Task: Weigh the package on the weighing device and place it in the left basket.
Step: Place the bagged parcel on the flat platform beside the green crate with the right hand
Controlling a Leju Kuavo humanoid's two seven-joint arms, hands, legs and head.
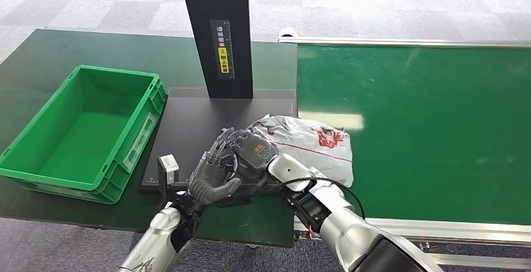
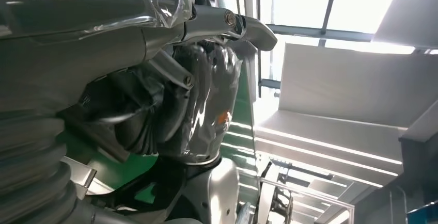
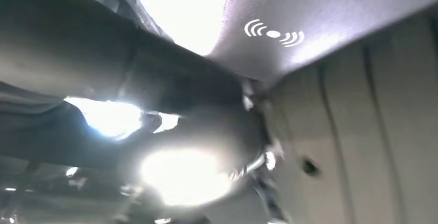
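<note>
Right hand (image 1: pixel 250 153) and left hand (image 1: pixel 213 181) are open beside the package (image 1: pixel 307 143) – at scale plate's (image 1: pixel 188 128) edge, green basket (image 1: pixel 37 165) well apart

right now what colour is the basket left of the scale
Bright green basket, open-topped; the head view shows it best.

Package (image 1: pixel 313 143) near edge hidden behind both robot hands
</note>
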